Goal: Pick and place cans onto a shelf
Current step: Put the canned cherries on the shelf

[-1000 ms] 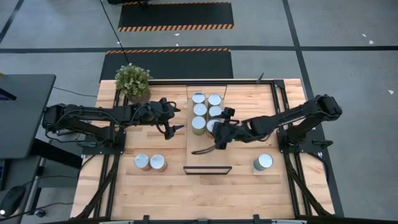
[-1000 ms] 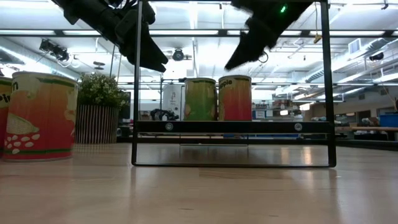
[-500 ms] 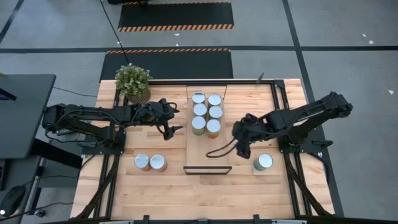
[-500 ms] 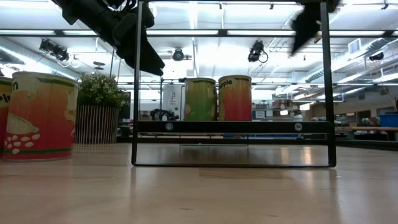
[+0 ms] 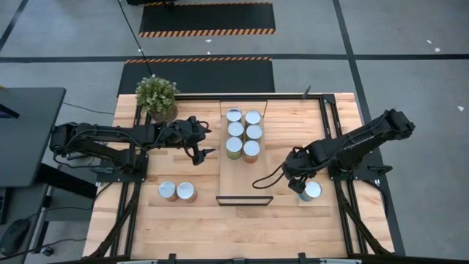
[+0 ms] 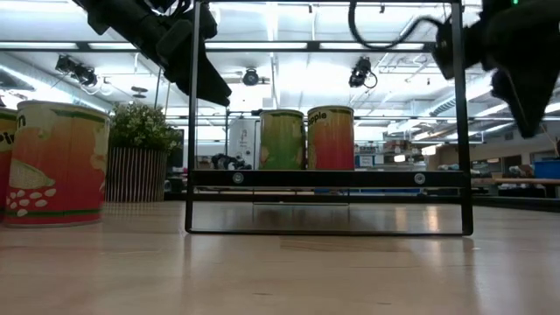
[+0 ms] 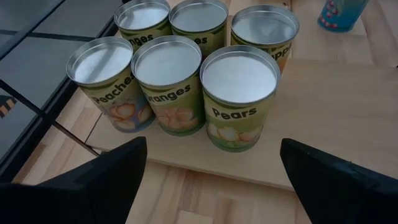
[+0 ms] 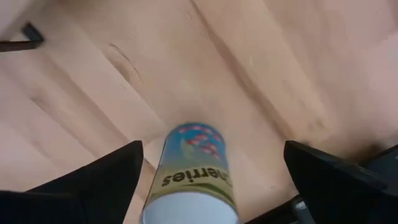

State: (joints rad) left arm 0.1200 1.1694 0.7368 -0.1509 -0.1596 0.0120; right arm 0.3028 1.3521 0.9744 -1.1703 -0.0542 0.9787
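Jaws of the right gripper (image 8: 205,180) are spread wide over a lone can (image 5: 311,191) on the bench (image 5: 198,220), right of the shelf (image 5: 242,170). Six cans (image 7: 180,68) fill the shelf's far end; the left gripper (image 5: 206,146) hovers beside them, jaws released.

bright even ceiling light, soft shadows, blurred right wrist view

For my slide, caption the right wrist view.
Right end effector, open, poised over a lone blue can on the table.
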